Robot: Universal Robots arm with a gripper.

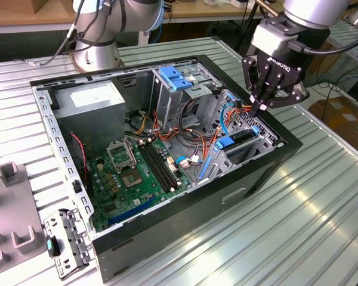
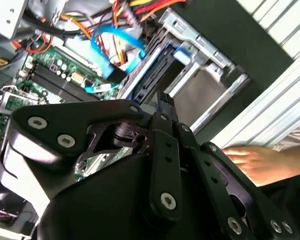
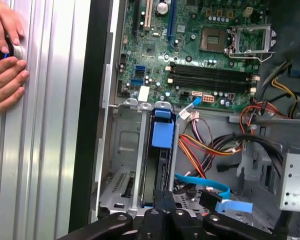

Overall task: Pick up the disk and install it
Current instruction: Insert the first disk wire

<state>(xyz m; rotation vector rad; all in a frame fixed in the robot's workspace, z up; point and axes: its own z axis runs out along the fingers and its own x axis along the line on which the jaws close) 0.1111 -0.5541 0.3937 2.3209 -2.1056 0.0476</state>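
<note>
The disk (image 1: 240,140), dark with blue rails, stands on edge in the metal drive cage (image 1: 259,146) at the exterior view's right end of the open computer case (image 1: 167,149). In the first wrist view the disk (image 3: 162,167) runs down the cage slot, with its blue end tab (image 3: 162,132) towards the motherboard. It also shows in the second wrist view (image 2: 152,70). My gripper (image 1: 259,108) hangs right over the disk's upper edge, fingers (image 3: 162,200) shut together with nothing between them. I cannot tell whether they touch it.
A person's hands (image 3: 5,55) rest on the ribbed table beside the case. Blue data cables (image 3: 210,187) and orange wires (image 3: 210,147) lie beside the cage. A light-blue latch plate (image 1: 176,77), the power supply (image 1: 92,101) and the motherboard (image 1: 137,173) fill the case.
</note>
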